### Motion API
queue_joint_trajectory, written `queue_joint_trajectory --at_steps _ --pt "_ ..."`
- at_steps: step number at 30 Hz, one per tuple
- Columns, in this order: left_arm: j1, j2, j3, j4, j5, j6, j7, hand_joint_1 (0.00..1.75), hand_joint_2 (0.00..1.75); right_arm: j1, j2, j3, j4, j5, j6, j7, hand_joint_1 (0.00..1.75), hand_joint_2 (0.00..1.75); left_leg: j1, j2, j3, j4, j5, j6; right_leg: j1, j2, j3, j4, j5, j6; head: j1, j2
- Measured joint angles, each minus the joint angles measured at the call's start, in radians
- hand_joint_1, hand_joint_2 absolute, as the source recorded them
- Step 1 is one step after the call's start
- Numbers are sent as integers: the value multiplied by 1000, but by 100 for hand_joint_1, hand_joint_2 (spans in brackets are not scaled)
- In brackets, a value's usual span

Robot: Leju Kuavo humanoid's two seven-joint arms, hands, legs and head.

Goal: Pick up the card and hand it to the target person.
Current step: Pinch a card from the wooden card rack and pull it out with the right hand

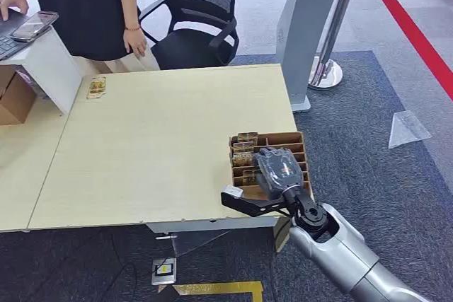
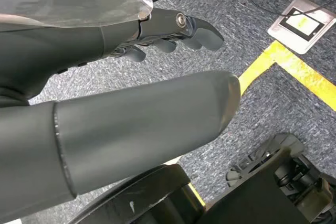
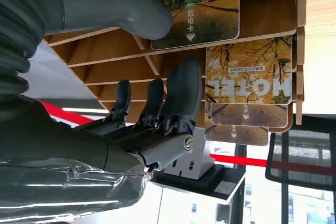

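We see bright, even indoor light from above in the head view, with only soft shadows under the table (image 1: 160,139) and little blur. In the left wrist view, glare lies on the clear cover near the left hand (image 2: 166,30). In the right wrist view, the background behind the cards (image 3: 249,69) is overexposed and slightly soft.

We see the silver right arm (image 1: 347,252) reaching forward from below, its robot hand (image 1: 277,171) palm-down, thumb stretched out to the side and dark fingers (image 3: 180,95) extended, not closed on anything. The left robot hand (image 2: 170,32) hangs low, thumb straight, fingers loosely curled and empty.
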Motion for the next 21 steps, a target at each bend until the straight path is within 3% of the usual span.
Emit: queue_joint_trajectory --at_steps 14,21 --pt "0 0 0 0 0 0 0 0 0 6 0 0 -2 21 14 7 90 175 0 0 0 0 0 0 0 0 0 0 0 0 0 0" --pt "0 0 0 0 -2 0 0 0 0 15 -1 -1 -10 33 22 11 100 175 0 0 0 0 0 0 0 0 0 0 0 0 0 0"
